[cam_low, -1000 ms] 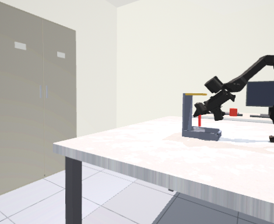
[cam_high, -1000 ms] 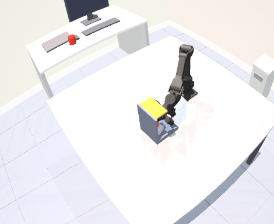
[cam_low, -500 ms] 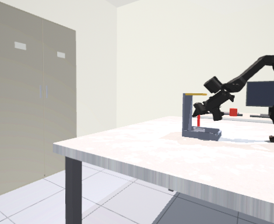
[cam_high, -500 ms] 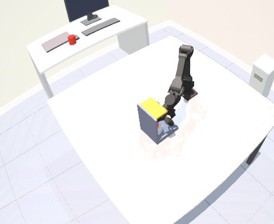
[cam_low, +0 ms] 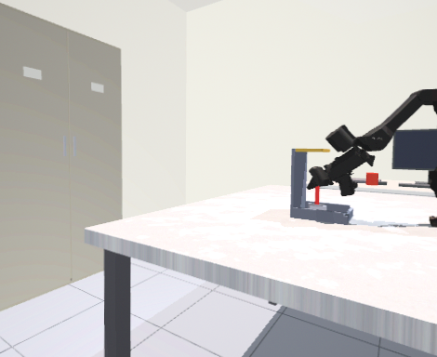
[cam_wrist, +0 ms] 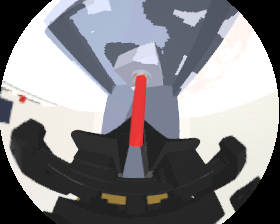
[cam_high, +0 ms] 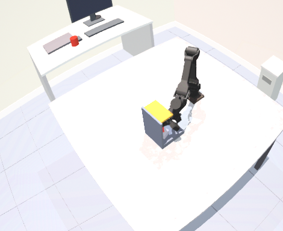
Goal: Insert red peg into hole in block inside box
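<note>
The red peg [cam_high: 163, 129] [cam_low: 317, 195] [cam_wrist: 138, 112] stands upright inside the box, below the roof. My gripper [cam_low: 317, 185] [cam_wrist: 135, 143] is shut on its upper part. The peg's lower end is at the hole in the top of the pale block [cam_low: 322, 206] [cam_wrist: 154, 71]; part of the hole's rim shows around it in the wrist view. Most of the peg shows above the block, and how far its tip is in cannot be told. The grey-blue box [cam_high: 152, 128] [cam_low: 298, 180] [cam_wrist: 170, 112] has the yellow roof [cam_high: 159, 111] [cam_low: 311, 151] above my fingers.
The roof's front edge is close above my gripper and wrist, which reach in through the open front. Low walls edge the box floor. The white table [cam_high: 108, 104] [cam_low: 213, 231] carries box and arm. A desk [cam_high: 56, 61] with a monitor and red mug [cam_high: 74, 41] stands beyond.
</note>
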`<act>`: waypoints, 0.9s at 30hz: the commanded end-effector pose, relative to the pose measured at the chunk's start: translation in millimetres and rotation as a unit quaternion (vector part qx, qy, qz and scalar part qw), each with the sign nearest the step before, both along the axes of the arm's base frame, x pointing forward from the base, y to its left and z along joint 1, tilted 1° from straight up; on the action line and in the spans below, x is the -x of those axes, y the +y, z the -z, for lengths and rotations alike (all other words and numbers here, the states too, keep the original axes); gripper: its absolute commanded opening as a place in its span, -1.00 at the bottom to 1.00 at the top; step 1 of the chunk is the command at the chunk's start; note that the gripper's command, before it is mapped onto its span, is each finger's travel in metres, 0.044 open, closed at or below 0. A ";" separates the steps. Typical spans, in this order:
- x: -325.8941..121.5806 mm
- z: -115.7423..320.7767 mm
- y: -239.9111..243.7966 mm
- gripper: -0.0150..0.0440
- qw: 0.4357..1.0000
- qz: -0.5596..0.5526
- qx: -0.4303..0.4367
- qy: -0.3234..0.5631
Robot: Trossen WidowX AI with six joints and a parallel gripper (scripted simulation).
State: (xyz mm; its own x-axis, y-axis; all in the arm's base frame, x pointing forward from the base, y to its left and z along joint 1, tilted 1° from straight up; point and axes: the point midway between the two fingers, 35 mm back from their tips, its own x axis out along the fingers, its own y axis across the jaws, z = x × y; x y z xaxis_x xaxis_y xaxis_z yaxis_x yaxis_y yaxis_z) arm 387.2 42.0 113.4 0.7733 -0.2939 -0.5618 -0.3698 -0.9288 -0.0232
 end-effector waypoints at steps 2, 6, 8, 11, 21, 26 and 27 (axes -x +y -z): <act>0.1 9.0 0.0 -0.49 1.000 -0.003 0.003 0.008; -0.9 12.3 0.1 -0.49 1.000 -0.003 0.003 0.008; -1.0 13.7 0.1 -0.49 1.000 -0.003 0.003 0.008; -1.1 15.3 0.0 -0.49 1.000 -0.003 0.003 0.008; -1.2 20.2 0.0 -0.49 1.000 -0.003 0.003 0.008; -1.3 21.3 0.0 -0.49 1.000 -0.003 0.003 0.008; -1.3 21.5 0.0 -0.49 1.000 -0.003 0.003 0.008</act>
